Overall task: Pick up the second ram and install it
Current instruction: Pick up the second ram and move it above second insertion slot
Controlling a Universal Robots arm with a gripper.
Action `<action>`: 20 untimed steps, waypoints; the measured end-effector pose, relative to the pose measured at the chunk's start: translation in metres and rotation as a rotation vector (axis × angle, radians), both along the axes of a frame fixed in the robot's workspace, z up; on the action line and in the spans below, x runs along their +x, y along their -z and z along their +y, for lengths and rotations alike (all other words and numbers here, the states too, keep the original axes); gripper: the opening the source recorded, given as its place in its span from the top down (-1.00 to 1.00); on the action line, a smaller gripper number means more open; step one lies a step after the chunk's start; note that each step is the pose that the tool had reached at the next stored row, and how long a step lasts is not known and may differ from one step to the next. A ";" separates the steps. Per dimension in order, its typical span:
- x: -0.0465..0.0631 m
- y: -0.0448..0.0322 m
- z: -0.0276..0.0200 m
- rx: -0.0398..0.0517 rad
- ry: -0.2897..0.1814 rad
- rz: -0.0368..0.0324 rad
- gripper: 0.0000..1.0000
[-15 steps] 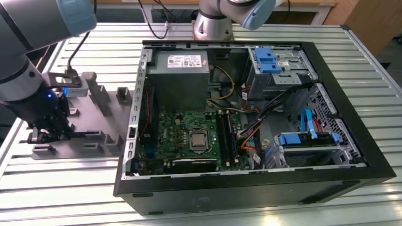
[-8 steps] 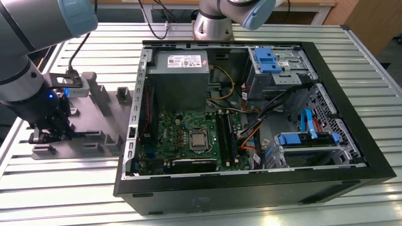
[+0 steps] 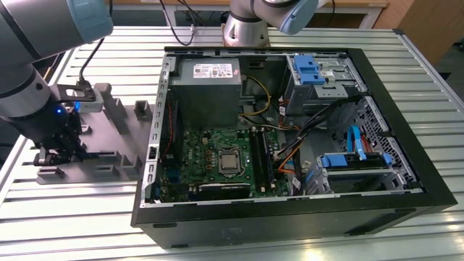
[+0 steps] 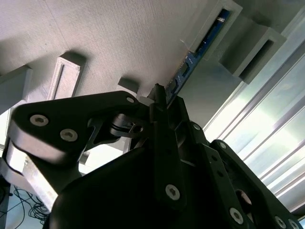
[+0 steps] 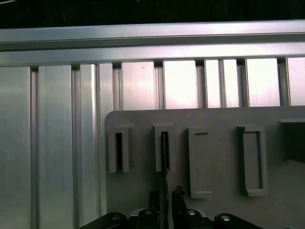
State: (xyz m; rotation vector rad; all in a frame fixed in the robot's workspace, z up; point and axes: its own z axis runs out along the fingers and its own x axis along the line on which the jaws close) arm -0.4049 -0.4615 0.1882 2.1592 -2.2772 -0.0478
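The gripper [image 5: 165, 202] is seen part shut around the second ram [image 5: 165, 157], one finger [image 5: 153, 202] standing clear of each face of the thin board. In the second wrist view the gripper [image 4: 164, 98] is set loosely around the near end of the second ram [image 4: 200, 45], whose far end is held in a raised grey slot block [image 4: 248, 36]. The stick is kept upright on its edge, seated in the slot block [image 5: 157, 148] of the grey fixture plate [image 5: 133, 191]. Further slot blocks are ranged beside it on the plate.

In the exterior view the gripper [image 3: 56, 155] is lowered onto the fixture plate [image 3: 116, 136], which is laid on the ribbed aluminium table [image 3: 87, 217] at the exterior view's left. Just beside the plate, toward the exterior view's right, an open computer case [image 3: 435, 179] is laid on its side. Inside it the green motherboard [image 3: 195, 157] is exposed, with the long black memory slots [image 3: 259, 157] beside the processor socket [image 3: 230, 161] and the power supply [image 3: 206, 92] at the far end.
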 end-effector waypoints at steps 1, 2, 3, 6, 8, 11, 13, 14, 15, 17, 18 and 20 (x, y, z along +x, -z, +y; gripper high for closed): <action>0.000 0.0001 0.0002 0.0000 0.000 -0.0001 0.50; 0.000 0.0000 0.0004 -0.0001 0.000 0.0001 0.50; 0.000 0.0000 0.0005 -0.0002 0.000 0.0002 0.50; 0.000 0.0002 0.0013 -0.0001 0.000 0.0002 0.50; 0.000 0.0005 0.0016 0.0000 0.000 0.0003 0.50; 0.000 0.0010 0.0017 0.0001 0.000 0.0004 0.50; 0.000 0.0017 0.0018 0.0007 0.000 0.0003 0.50; 0.000 0.0020 0.0018 0.0013 0.000 0.0002 0.50; 0.000 0.0021 0.0018 0.0017 0.000 0.0003 0.50; 0.000 0.0023 0.0018 0.0022 0.000 0.0004 0.50; 0.000 0.0024 0.0018 0.0023 0.000 0.0004 0.50; 0.000 0.0024 0.0018 0.0023 0.000 0.0003 0.50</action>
